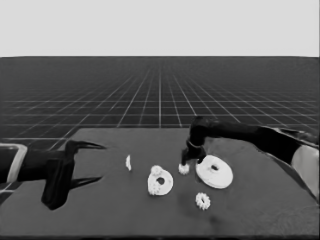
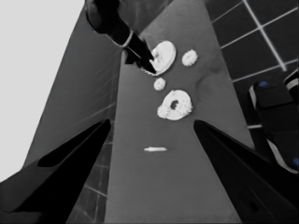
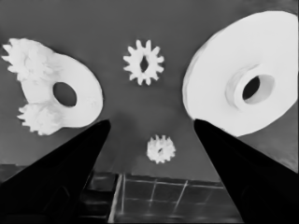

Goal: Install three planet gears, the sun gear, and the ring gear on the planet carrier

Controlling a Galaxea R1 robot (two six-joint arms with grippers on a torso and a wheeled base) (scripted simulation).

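Right pincer [image 1: 192, 161] spread above a small gear [image 1: 184, 169], larger round part [image 1: 215, 172] at its three o'clock, left pincer [image 1: 91, 161] spread, parked, no writing visible.

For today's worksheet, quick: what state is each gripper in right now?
Left gripper: open, holding nothing, parked over the table's left end.
Right gripper: open, holding nothing, above a loose gear.

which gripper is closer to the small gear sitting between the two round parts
Right. The right gripper hangs just above that gear; the left gripper waits over the table's left end, far off.
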